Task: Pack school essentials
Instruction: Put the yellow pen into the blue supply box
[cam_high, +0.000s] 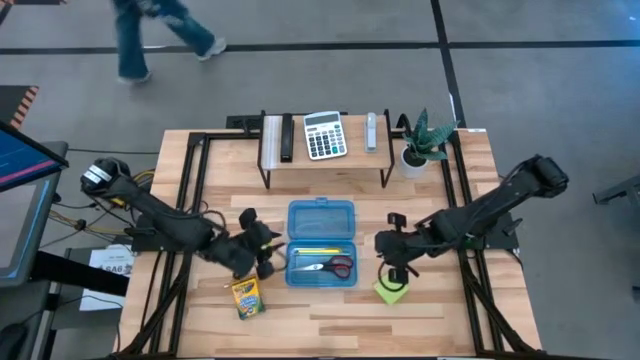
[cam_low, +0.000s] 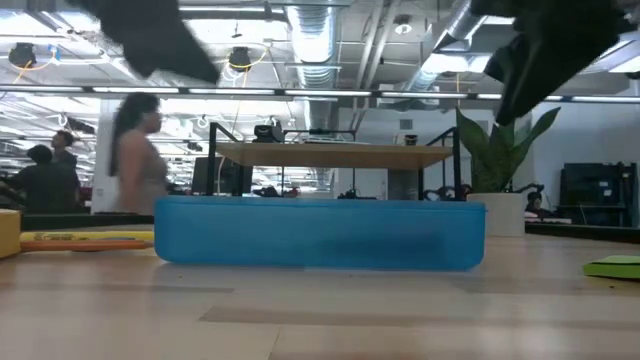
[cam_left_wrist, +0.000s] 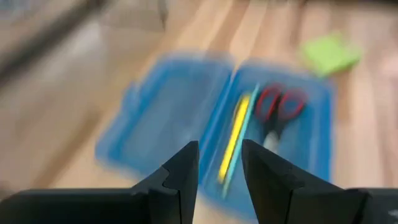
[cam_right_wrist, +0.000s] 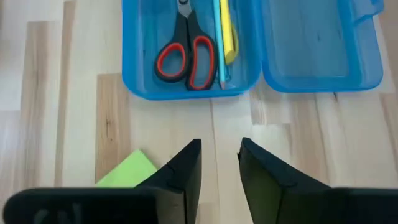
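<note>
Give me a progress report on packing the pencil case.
Done: the red-handled scissors and a yellow pencil lie in the open blue case. In hand: nothing; the right gripper hangs with jaws open by the sticky-note pad. Left: that pad and the crayon box, both on the table.

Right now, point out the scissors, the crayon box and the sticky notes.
scissors (cam_right_wrist: 185, 53), right wrist view, on the red handles.
crayon box (cam_high: 246, 296), high view, middle of its front face.
sticky notes (cam_high: 391, 291), high view, on the green top sheet.

A light wooden plank counter (cam_high: 330, 310) fills the frame's centre; grey concrete floor (cam_high: 330, 22) with dark lines spans the top; a person's blue-jeaned legs (cam_high: 150, 35) walk upper left; a raised shelf holds a calculator.
</note>
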